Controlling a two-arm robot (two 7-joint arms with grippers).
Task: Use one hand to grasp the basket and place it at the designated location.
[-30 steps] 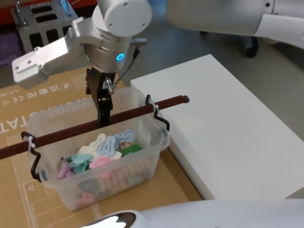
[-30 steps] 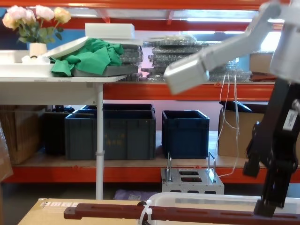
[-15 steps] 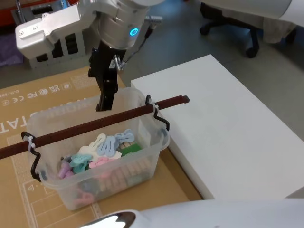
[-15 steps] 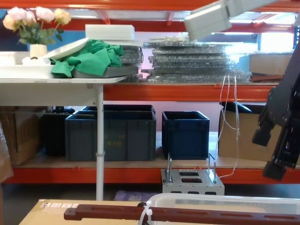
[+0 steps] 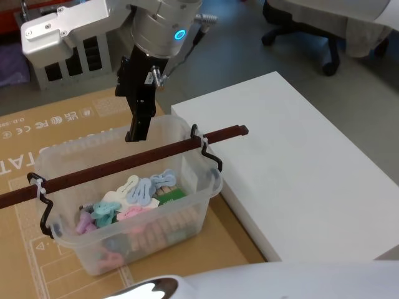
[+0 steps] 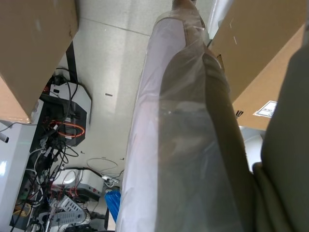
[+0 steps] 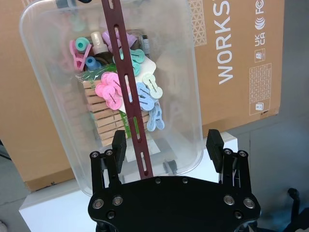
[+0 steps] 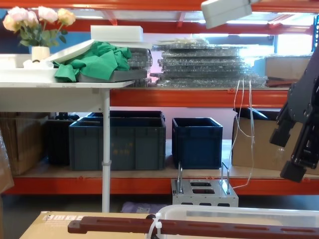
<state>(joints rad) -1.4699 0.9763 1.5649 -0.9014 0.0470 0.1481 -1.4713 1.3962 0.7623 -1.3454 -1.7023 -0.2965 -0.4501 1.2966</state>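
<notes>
head view: the basket (image 5: pixel 194 205) sits on a cardboard sheet (image 5: pixel 62 118), just beside a white platform (image 5: pixel 299 168). its bar handle (image 5: pixel 124 163) runs lengthwise over the rim, and one end overhangs the platform's edge. coloured clothes pegs (image 5: pixel 140 193) lie heaped inside. the right gripper (image 5: pixel 137 131) hangs above the far rim, pointed down and clear of the bar. the platform looks the likely target, since the tub is already beside it.

left wrist view: floor, cables and the side of a cardboard box (image 6: pixel 34 48) show past a plastic-wrapped post (image 6: pixel 183 145). the left arm seems parked low at the side, out of the way of a one-handed lift.

right wrist view: the gripper (image 7: pixel 166 144) looks straight down on the basket (image 7: pixel 188 72). its fingers (image 7: pixel 119 144) are spread wide and hold nothing, an opening suited to straddling the handle (image 7: pixel 123 82). the bar passes close to one finger, not midway, so a small sideways shift seems needed before descending. the pegs (image 7: pixel 111 92) lie under the bar, low enough not to obstruct a grip.

chest view: the gripper (image 8: pixel 286 155) hangs at the right edge, well above the handle (image 8: pixel 199 227) and the basket rim (image 8: pixel 239 213). a grasp near the bar's middle would probably keep the loaded tub level.
</notes>
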